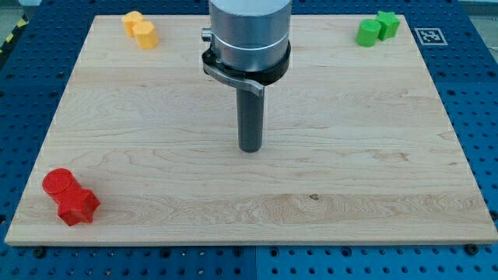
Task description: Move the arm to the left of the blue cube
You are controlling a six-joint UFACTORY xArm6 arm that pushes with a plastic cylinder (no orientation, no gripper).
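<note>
My tip (250, 148) rests on the wooden board (350, 179) near its middle, under the grey arm body (249, 35) at the view's top centre. No blue cube shows in the view; the arm body may hide part of the board's top edge. Two yellow blocks (140, 29) sit together at the view's top left. Two green blocks (377, 28) sit together at the view's top right. Two red blocks (70, 197), a round one and a star-like one, sit together at the view's bottom left. My tip touches none of them.
The board lies on a blue perforated table (475, 70). A black-and-white marker tag (429, 35) sits off the board's top right corner.
</note>
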